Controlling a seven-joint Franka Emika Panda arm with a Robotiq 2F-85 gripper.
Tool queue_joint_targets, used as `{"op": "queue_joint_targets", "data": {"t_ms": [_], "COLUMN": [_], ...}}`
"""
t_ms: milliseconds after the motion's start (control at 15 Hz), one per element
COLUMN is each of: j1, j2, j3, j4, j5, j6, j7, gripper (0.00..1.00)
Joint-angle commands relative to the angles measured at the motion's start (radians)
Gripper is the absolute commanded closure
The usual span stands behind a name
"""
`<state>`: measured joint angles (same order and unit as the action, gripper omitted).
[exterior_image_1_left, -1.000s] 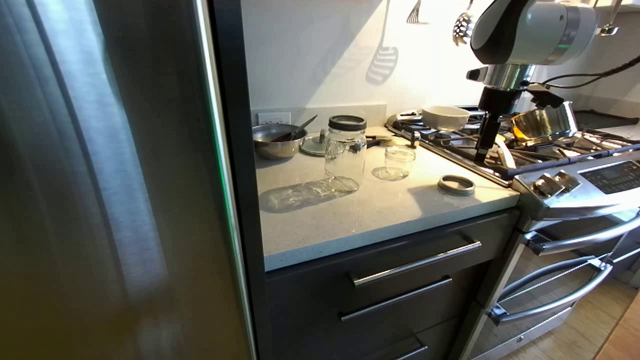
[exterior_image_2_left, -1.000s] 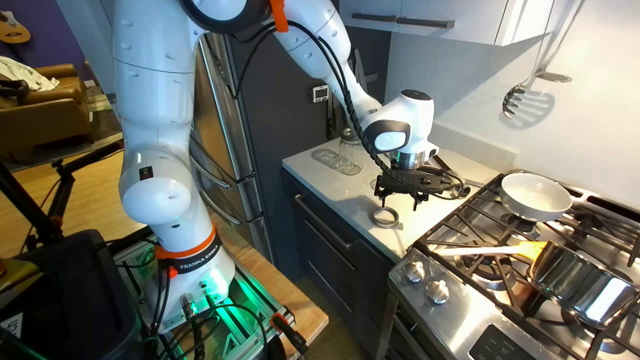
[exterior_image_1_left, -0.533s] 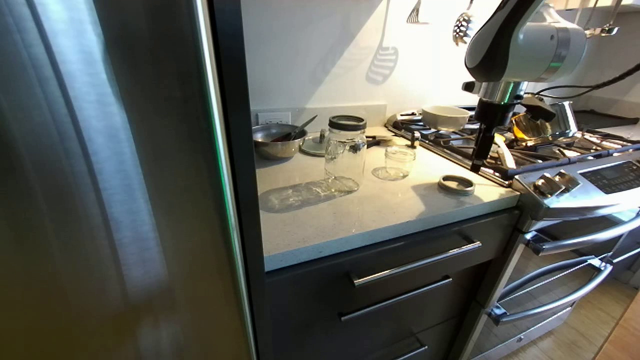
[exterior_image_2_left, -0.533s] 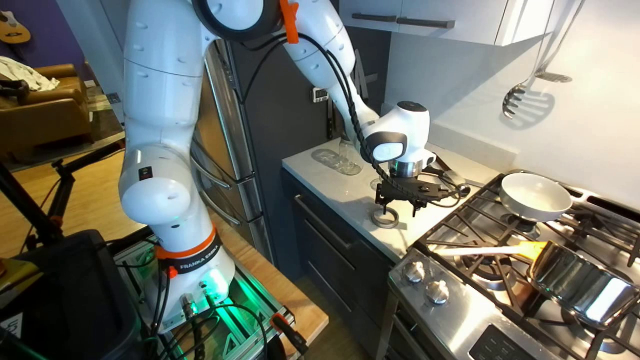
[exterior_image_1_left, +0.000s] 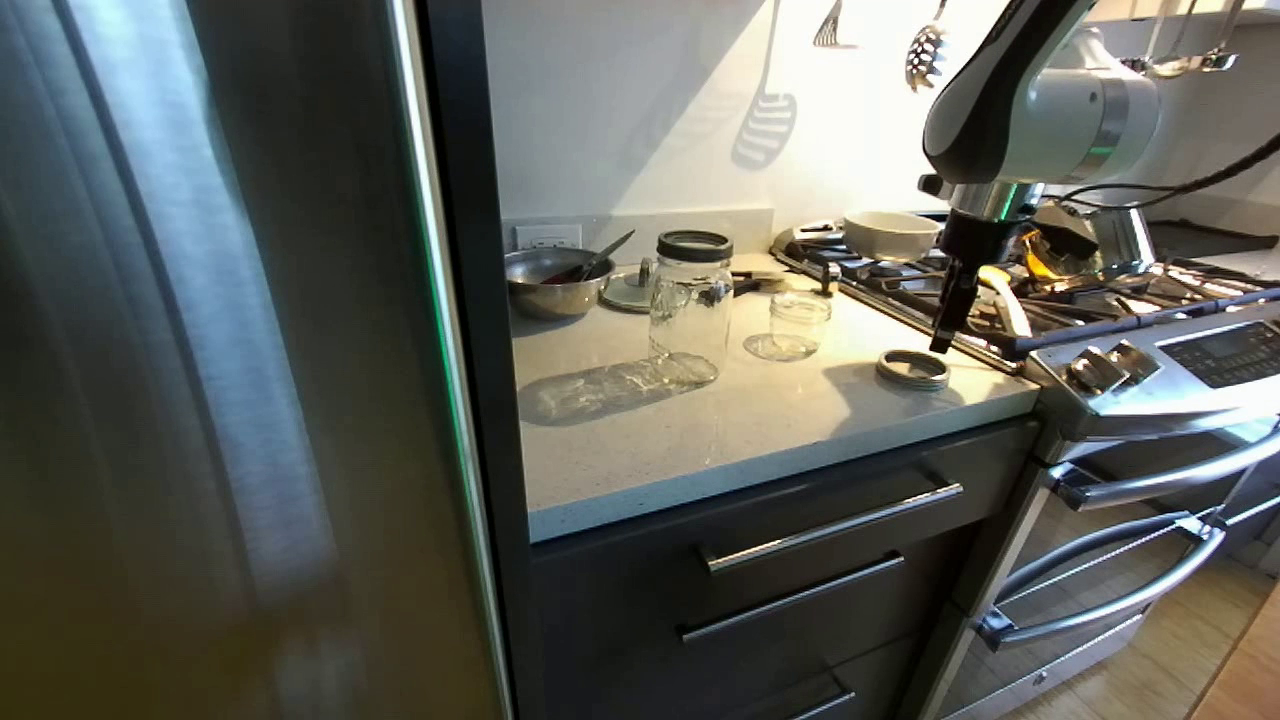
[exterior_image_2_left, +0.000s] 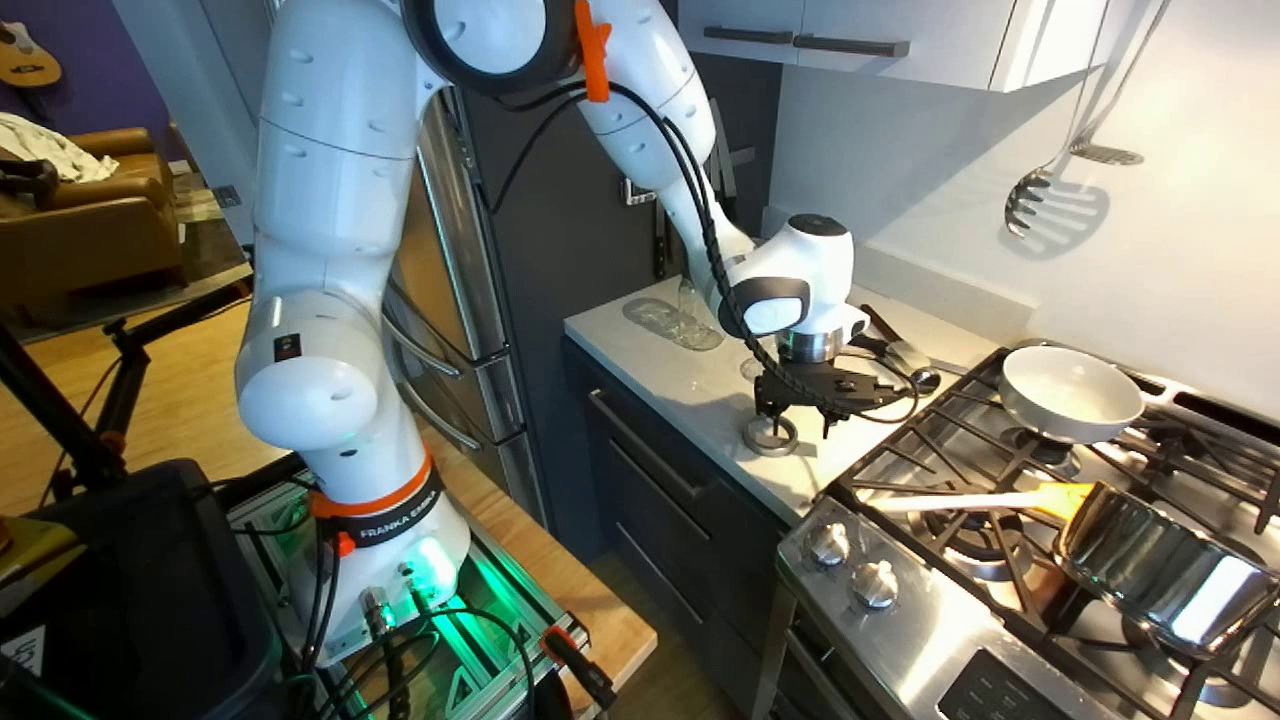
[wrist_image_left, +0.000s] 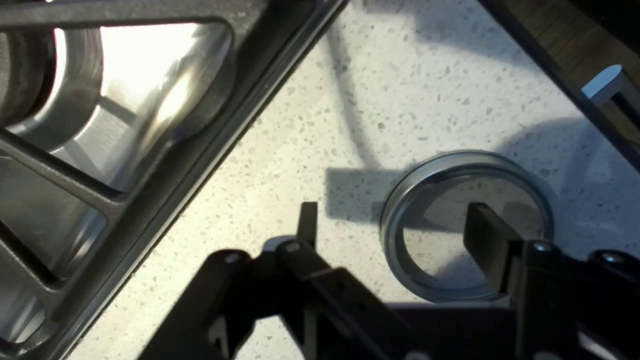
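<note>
purple wall (exterior_image_2_left: 105, 75) | brown sofa (exterior_image_2_left: 90, 240) | wood floor (exterior_image_2_left: 170, 400) | pale cabinets (exterior_image_2_left: 940, 35) | brightly lit white wall (exterior_image_1_left: 860, 130)

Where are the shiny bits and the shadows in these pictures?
Wrist view: white glare on the stove, a blocky shadow on the counter running into the ring. Both exterior views: the tall jar casts a long shadow, and the pot gleams.
</note>
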<state>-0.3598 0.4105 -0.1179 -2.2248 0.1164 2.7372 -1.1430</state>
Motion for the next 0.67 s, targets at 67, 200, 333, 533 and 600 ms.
{"op": "queue_joint_targets", "data": {"t_ms": [67,200,333,533,600], "j1": [-0.03,-0.032,-0.034,-0.038,-0.038], "j2": [0.033,0.038,0.042,0.044,0.046], "j3": [0.033,0.037,0.043,0.051,0.052], "j4": [0.012,0.014,0.016,0.019,0.02], "j5": [-0.001,-0.003,-0.004,-0.001,-0.003], "j6": [0.033,0.033,0.029,0.02,0.02], "j7": [0.029,0.039,0.044,0.045,0.048], "gripper": [0.17,0.34,0.52,0.61,0.63]}}
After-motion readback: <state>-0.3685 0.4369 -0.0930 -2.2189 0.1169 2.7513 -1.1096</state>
